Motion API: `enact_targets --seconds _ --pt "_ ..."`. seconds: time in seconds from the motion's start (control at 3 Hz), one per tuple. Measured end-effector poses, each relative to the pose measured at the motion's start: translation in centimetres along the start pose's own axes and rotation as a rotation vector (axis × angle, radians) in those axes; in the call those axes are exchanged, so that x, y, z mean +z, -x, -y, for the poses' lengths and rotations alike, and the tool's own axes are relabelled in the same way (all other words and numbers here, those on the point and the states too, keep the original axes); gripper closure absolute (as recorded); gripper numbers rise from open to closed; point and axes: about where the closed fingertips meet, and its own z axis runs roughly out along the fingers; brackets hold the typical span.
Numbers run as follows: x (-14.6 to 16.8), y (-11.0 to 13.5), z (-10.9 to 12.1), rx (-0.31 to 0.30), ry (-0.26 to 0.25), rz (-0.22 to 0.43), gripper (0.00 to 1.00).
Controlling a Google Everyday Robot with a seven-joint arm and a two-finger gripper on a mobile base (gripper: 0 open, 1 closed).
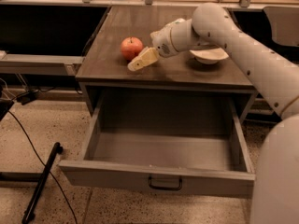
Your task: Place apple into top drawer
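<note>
The red-orange apple (pixel 131 47) sits on the dark cabinet top (pixel 112 36), left of centre. My gripper (pixel 140 61) hangs just right of and in front of the apple, its tan fingers pointing down-left, very close to the fruit. The top drawer (pixel 159 181) is pulled fully out below the top, grey, with a small dark handle (pixel 165 185) at the centre of its front panel. Its inside holds nothing.
A white bowl (pixel 209 55) stands on the cabinet top to the right, partly behind my arm (pixel 243 45). A black pole and cable (pixel 42 181) lie on the speckled floor at the left. A dark table stands to the left of the cabinet.
</note>
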Motion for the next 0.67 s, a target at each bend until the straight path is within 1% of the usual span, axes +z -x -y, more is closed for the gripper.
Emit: enact_targets --seconds 0.33,0.67 --pt "2.6 0.1 -0.3 0.046 0.039 0.026 0.0" --pt "4.8 0.4 -0.4 0.077 0.069 0.06 0.0"
